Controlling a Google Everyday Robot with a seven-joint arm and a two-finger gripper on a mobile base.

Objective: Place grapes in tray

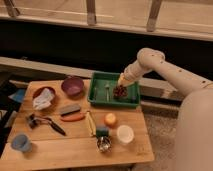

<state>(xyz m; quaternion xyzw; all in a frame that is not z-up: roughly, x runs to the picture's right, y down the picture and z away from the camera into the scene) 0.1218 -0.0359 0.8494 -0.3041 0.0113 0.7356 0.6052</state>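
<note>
The main risk from here is that the small bunch of dark red-purple grapes (119, 92) gets dragged or tipped back out when the arm lifts after the release, should a finger catch on the lumpy cluster or a stem; a sideways pull could also shove the shallow rectangular green plastic tray (98, 98) across the wooden table (75, 150) toward the round purple bowl (72, 85). The grapes are at the tray's right half, just beside a thin pale utensil (107, 90) that rests nearer the middle. The gripper (121, 83) sits directly above the bunch, close enough that it seems to touch the top of it, so the grapes are just under the fingertips. Whether the grip is released or clenched on the bunch, I cannot tell
</note>
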